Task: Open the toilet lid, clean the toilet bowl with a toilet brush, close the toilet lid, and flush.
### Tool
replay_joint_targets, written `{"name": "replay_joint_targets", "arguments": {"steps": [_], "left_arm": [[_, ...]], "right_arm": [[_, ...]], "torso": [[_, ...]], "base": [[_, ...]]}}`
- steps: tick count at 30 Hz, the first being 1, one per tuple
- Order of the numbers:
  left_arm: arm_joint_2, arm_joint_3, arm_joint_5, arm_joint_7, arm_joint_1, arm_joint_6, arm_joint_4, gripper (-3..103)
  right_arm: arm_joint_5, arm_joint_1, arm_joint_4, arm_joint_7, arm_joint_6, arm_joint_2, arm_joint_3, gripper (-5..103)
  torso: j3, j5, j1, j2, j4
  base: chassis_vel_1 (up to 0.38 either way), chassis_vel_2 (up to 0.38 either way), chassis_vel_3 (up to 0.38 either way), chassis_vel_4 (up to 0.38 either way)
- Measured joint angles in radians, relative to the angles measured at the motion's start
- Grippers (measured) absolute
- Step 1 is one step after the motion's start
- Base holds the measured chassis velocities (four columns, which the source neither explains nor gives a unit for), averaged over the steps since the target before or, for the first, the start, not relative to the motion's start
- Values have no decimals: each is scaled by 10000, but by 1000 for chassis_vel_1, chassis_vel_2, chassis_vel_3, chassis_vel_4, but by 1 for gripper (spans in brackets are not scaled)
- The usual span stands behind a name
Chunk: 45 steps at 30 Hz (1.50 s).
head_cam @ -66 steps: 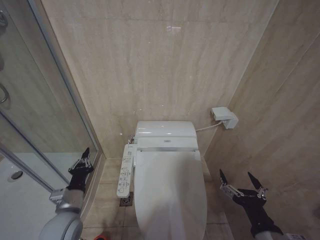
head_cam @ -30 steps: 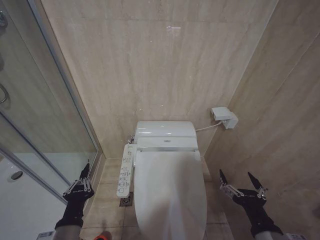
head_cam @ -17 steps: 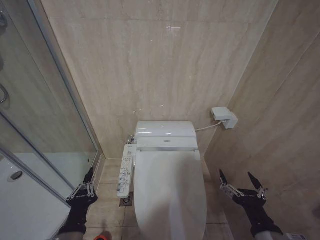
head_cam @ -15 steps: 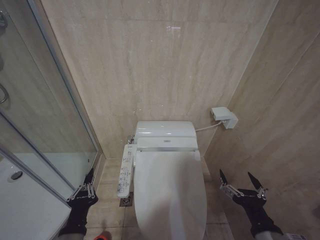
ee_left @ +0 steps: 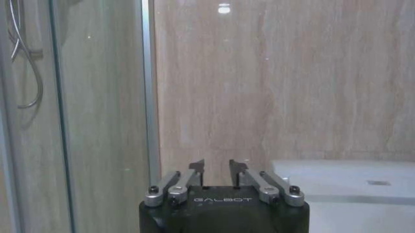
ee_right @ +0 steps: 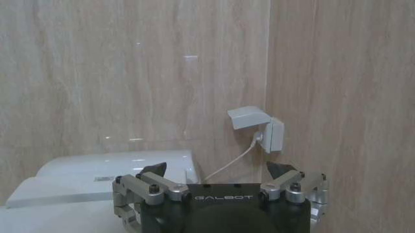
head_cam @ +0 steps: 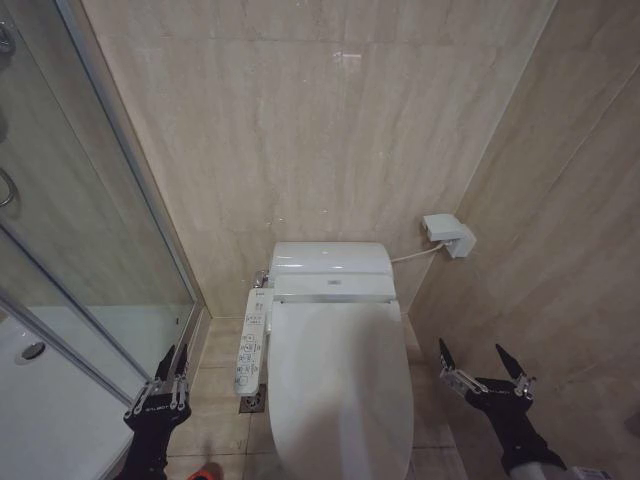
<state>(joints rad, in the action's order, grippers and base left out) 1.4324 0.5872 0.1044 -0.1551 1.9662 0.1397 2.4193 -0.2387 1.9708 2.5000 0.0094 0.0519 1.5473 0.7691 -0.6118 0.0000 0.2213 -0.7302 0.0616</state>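
Note:
The toilet lid [head_cam: 340,390] lies shut, a smooth white oval that hides the toilet bowl. Its long button panel [head_cam: 252,340] runs along the left side, and the white tank [head_cam: 332,268] stands behind against the wall. My left gripper [head_cam: 174,353] hovers over the floor tiles, left of the panel; its fingers stand a narrow gap apart with nothing between them [ee_left: 216,166]. My right gripper [head_cam: 478,356] hangs wide open and empty to the right of the toilet [ee_right: 218,169]. A sliver of something red [head_cam: 205,471] peeks in at the bottom edge. The toilet brush is out of view.
A glass shower door [head_cam: 95,230] with a metal frame closes off the left side, with the white shower floor [head_cam: 40,420] behind it. A floor drain [head_cam: 252,402] sits beside the toilet. A wall socket box [head_cam: 448,235] with a cord is mounted near the right wall.
My left gripper has moved mostly level beside the shower frame, rising slightly, drifting slightly left in the last half second. The right arm has not moved.

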Motion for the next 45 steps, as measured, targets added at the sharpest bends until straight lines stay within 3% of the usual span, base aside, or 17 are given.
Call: {"name": "replay_joint_targets", "arguments": {"steps": [4, 5, 12, 13, 19, 20, 33, 45], "left_arm": [[-13, 2, -134, -19, 150, 143, 43, 19], [-27, 4, -188, -18, 215, 192, 73, 46], [-105, 19, -221, -75, 471, 335, 166, 46], [-122, -7, -199, -174, 529, 334, 195, 73], [-198, -52, -184, -256, 832, 275, 472, 73], [-187, -10, -310, -187, 859, 262, 571, 98], [-169, -81, -1318, -189, 1449, 296, 829, 100], [-50, -219, -1286, -227, 1524, 340, 828, 100]], "right_arm": [[0, 0, 0, 0, 0, 0, 0, 100], [0, 0, -1, 0, 0, 0, 0, 100], [0, 0, -1, 0, 0, 0, 0, 100], [0, 0, 0, 0, 0, 0, 0, 100], [0, 0, -1, 0, 0, 0, 0, 100], [0, 0, 0, 0, 0, 0, 0, 100], [0, 0, 0, 0, 0, 0, 0, 100], [0, 0, 0, 0, 0, 0, 0, 100]], "torso": [[0, 0, 0, 0, 0], [0, 0, 0, 0, 0], [0, 0, 0, 0, 0], [0, 0, 0, 0, 0], [0, 0, 0, 0, 0], [0, 0, 0, 0, 1], [0, 0, 0, 0, 0], [0, 0, 0, 0, 0]], "base": [[0, 0, 0, 0], [0, 0, 0, 0], [0, 0, 0, 0], [0, 0, 0, 0], [0, 0, 0, 0], [0, 0, 0, 0], [0, 0, 0, 0], [0, 0, 0, 0]]}}
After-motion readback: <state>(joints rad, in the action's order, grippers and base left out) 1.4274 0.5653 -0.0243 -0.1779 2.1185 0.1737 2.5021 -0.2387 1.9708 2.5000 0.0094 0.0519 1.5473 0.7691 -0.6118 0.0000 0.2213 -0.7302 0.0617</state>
